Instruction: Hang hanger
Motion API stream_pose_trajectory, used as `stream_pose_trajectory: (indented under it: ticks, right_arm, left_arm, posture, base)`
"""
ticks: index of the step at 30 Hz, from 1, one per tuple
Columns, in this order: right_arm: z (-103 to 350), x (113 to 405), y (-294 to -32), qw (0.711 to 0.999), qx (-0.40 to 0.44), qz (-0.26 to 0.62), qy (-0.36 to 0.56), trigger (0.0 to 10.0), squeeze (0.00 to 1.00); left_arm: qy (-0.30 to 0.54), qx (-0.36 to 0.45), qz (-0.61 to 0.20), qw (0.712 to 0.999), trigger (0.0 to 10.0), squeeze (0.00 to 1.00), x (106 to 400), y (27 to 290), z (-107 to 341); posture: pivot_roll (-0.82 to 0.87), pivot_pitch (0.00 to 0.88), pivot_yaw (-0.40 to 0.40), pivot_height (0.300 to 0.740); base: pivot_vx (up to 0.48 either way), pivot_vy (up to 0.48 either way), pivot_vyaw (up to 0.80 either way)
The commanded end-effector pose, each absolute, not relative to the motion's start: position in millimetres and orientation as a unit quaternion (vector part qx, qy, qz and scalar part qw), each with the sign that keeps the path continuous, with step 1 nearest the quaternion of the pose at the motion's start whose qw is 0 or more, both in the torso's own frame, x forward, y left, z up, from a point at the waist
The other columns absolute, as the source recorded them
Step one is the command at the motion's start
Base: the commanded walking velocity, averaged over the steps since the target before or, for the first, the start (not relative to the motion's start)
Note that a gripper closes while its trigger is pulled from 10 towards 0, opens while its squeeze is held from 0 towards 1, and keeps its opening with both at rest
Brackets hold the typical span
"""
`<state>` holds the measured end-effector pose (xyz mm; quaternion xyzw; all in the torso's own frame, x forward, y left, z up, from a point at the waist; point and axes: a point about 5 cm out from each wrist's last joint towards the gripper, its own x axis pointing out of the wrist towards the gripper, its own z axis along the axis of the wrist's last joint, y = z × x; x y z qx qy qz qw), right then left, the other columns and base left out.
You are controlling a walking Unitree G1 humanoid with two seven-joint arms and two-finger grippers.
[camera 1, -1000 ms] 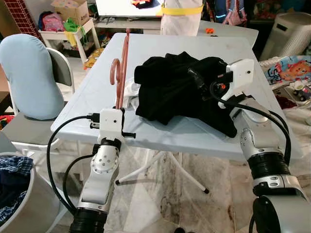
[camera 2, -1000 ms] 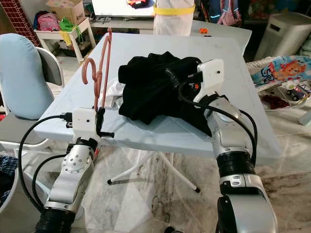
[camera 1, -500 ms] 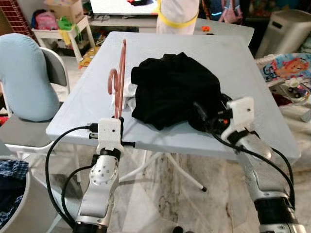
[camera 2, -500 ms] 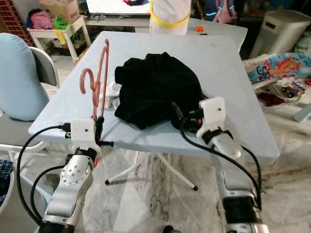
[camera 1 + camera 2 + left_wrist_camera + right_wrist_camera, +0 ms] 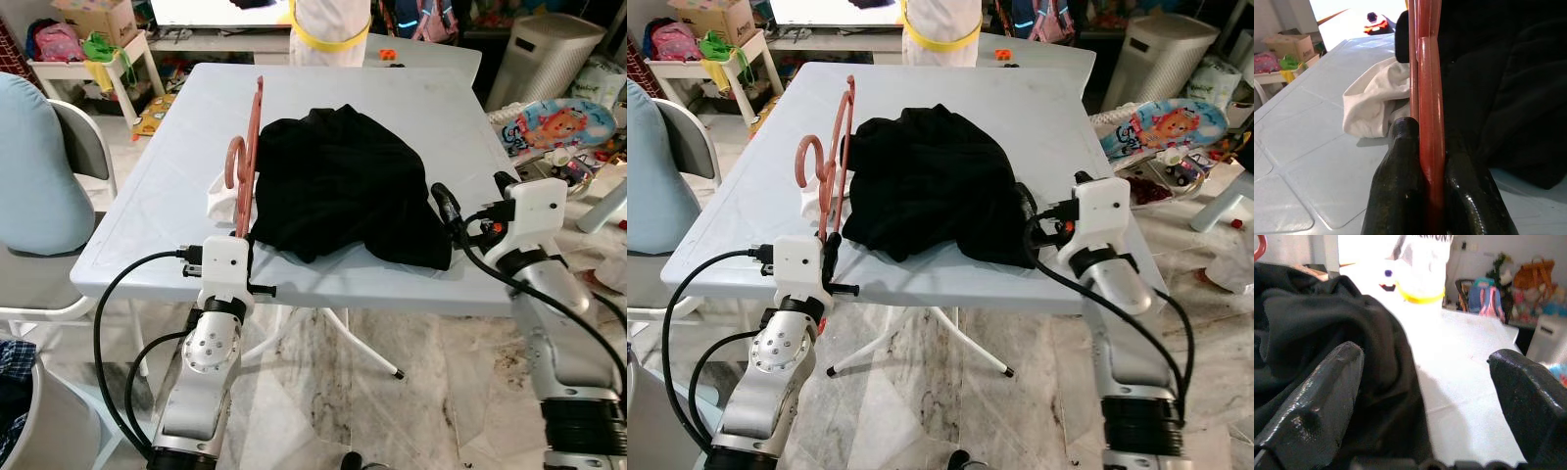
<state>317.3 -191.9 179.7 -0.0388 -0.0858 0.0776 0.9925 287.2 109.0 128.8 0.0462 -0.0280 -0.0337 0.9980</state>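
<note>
A cluttered room surrounds a pale folding table (image 5: 411, 108), with a chair (image 5: 39, 166) on the robot's left and a person in white (image 5: 328, 24) at the far end. In the eye views, a black garment (image 5: 343, 186) is heaped mid-table beside a white cloth (image 5: 217, 201). The left gripper (image 5: 240, 240), raised at the near edge, clamps a pink hanger (image 5: 250, 147) standing upright. The right gripper (image 5: 470, 201) reaches in at the garment's right edge. The left wrist view shows both fingers (image 5: 1400, 166) pinching one end of the hanger. The right wrist view shows fingers (image 5: 1317, 396) spread apart, black cloth between them.
</note>
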Motion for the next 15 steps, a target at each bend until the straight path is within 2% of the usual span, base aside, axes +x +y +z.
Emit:
stream_pose_trajectory:
  ticks: [1, 7, 15]
  right_arm:
    - [173, 314, -181, 0.993, -0.034, 0.081, -0.074, 10.0, 0.00]
    - [165, 311, -174, 0.995, -0.018, 0.070, -0.062, 10.0, 0.00]
    - [161, 312, -171, 0.997, -0.009, 0.060, -0.051, 10.0, 0.00]
  left_arm:
    - [-0.023, 0.053, -0.040, 0.997, 10.0, 0.00, 284, 106, 128]
    - [-0.020, 0.061, -0.041, 0.997, 10.0, 0.00, 283, 107, 128]
    - [-0.013, 0.062, -0.041, 0.997, 10.0, 0.00, 281, 106, 127]
  posture:
    - [-0.01, 0.166, -0.025, 0.740]
    - [-0.01, 0.177, -0.027, 0.740]
    - [-0.01, 0.189, -0.032, 0.740]
  base:
    - [0.000, 0.000, 0.00]
    - [0.000, 0.000, 0.00]
    - [-0.260, 0.000, 0.00]
